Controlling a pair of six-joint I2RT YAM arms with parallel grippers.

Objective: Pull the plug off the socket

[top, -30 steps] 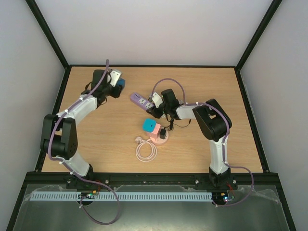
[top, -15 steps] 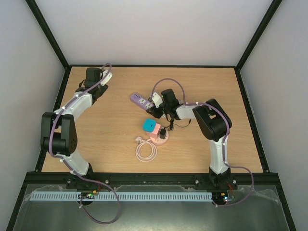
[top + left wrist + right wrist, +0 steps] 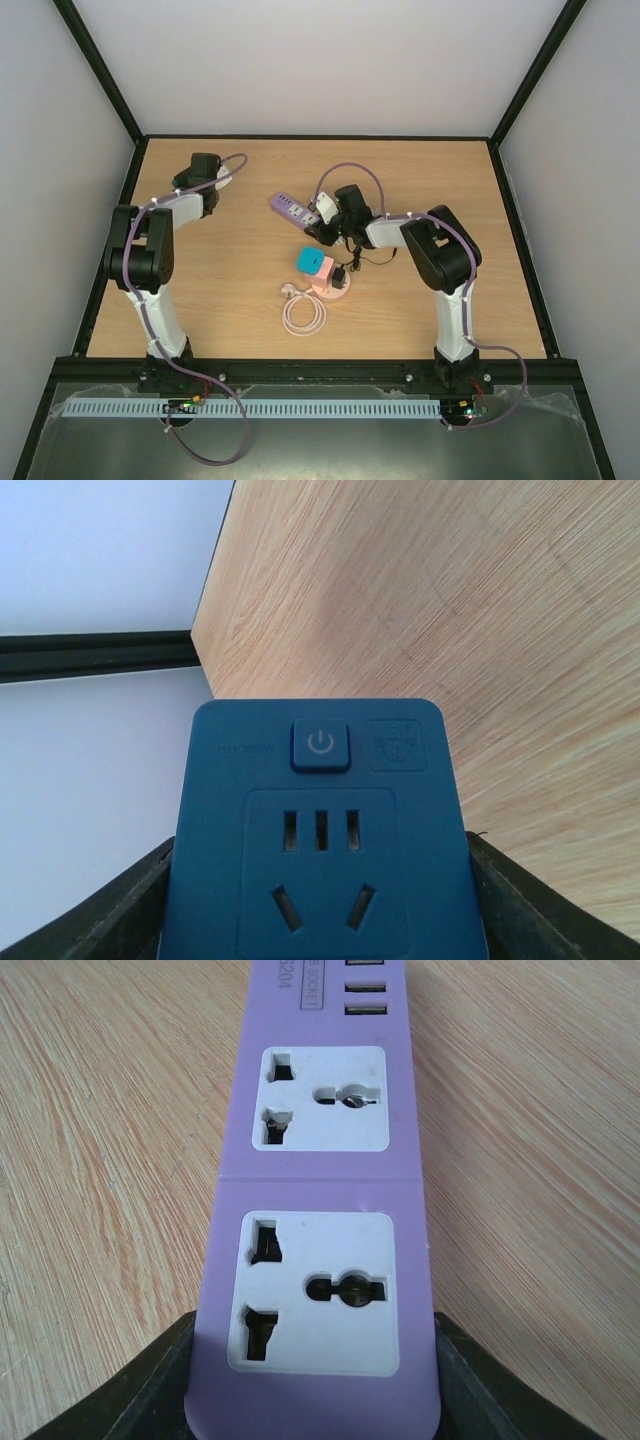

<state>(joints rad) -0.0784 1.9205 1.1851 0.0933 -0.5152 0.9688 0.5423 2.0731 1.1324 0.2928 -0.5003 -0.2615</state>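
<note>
Right gripper [image 3: 315, 1410] clamps the purple power strip [image 3: 320, 1160], left gripper [image 3: 320, 930] a blue socket cube [image 3: 320, 810]; the black plug [image 3: 341, 274] seems seated in the pink socket [image 3: 327, 287] mid-table. Best brace that base, pull straight out.

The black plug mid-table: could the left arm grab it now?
Probably not yet. The left end effector is shut on a blue socket block off at the back left, so it has no free grip; otherwise the way to the black plug looks free.
</note>
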